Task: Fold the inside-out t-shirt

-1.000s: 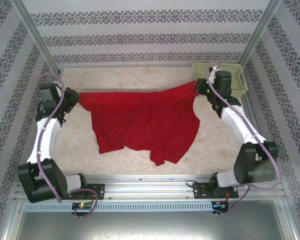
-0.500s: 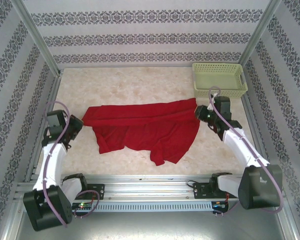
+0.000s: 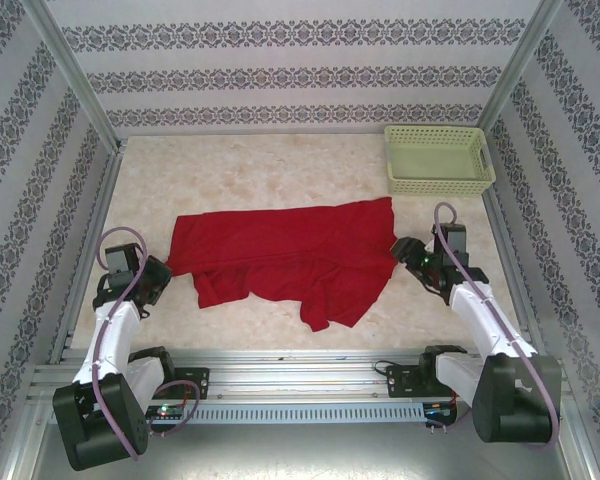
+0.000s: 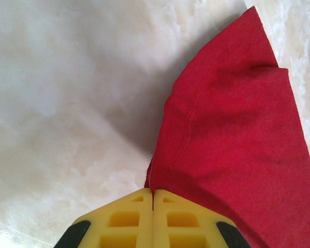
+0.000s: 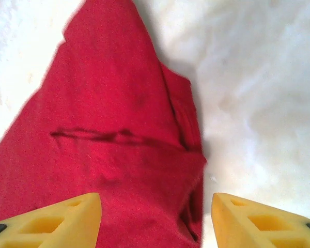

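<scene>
Sitting in the far corner, well beyond the right claw (image 3: 402, 247), is the pale green lattice basket (image 3: 440, 186); its inner floor shows from end to end. It is right next to the inside-out t-shirt (image 3: 290, 255).

The red shirt lies spread on the tabletop (image 3: 280, 170), between the two claws. One side edge reaches the left claw (image 3: 161, 272) and the other side ends just beside the right claw. A crumpled flap hangs toward the near edge, roughly midway between them.

In the left wrist view, the left claw (image 4: 153, 194) has its jaws pressed flat together, with no gap. The shirt (image 4: 232, 144) runs right into the tips, so it looks pinched on the cloth edge. From there the cloth fans out ahead and to the right of that claw. It is lifted a little and casts a shadow on the pale tabletop (image 4: 57, 103) to its left. A stitched seam is visible along the edge.

In the right wrist view, the right claw (image 5: 155, 206) has its jaws standing wide apart and is gripping nothing. The shirt (image 5: 103, 134) lies under and ahead of the gap, mostly on the side of the left finger (image 5: 57, 222). One dark crease crosses it, and a folded corner lies just inside the right finger (image 5: 258, 219).
</scene>
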{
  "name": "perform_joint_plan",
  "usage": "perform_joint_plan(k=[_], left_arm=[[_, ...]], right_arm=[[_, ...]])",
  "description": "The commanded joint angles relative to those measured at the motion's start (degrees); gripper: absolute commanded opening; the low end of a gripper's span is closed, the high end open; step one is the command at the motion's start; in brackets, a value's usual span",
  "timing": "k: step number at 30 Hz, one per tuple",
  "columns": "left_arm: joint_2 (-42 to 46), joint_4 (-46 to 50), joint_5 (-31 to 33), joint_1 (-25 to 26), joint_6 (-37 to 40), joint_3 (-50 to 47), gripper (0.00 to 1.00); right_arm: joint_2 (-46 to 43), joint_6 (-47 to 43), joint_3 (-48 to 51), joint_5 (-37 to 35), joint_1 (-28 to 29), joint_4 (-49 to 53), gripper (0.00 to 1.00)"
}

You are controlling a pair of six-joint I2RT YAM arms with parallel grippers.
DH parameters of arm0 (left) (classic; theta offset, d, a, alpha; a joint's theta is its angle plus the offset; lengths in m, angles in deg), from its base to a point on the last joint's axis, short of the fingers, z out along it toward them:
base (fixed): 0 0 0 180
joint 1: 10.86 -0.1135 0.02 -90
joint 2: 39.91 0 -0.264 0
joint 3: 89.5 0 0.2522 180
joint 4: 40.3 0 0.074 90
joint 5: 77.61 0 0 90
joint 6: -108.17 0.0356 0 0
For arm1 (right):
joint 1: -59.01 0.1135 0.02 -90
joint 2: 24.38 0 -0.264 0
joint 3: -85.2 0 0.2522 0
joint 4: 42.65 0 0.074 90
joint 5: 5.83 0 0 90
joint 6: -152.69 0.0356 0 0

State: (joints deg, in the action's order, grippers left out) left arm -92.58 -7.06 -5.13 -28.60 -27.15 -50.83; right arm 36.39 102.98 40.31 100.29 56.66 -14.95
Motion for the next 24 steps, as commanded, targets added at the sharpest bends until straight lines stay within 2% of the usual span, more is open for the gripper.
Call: perform_joint_plan(k=[1,7,17,21,24], left_arm=[[0.11,-1.4,0.06,-0.71,0.25,1.53,0.0],[0.08,-1.28,-0.04,-0.7,0.51,1.9,0.0],[-0.54,-2.05,0.11,-0.72,0.53,1.39,0.0],[-0.58,-1.8,0.29,-0.72,0.83,1.59,0.0],[-0.54,-1.62,0.36,-0.7,1.09,1.63,0.0]], right_arm=[[3.86,-0.99,-3.66,1.19,-0.79,1.11,0.56],[10.34,2.61,-3.36,0.66,-0.8,1.13,0.53],[19.03,9.01,-2.57,6.72,0.89,-6.01,0.47],[20.8,8.69,-3.94,5.38,1.17,-7.12,0.37],[21.94,6.37,-6.21,2.01,1.47,-5.09,0.25]])
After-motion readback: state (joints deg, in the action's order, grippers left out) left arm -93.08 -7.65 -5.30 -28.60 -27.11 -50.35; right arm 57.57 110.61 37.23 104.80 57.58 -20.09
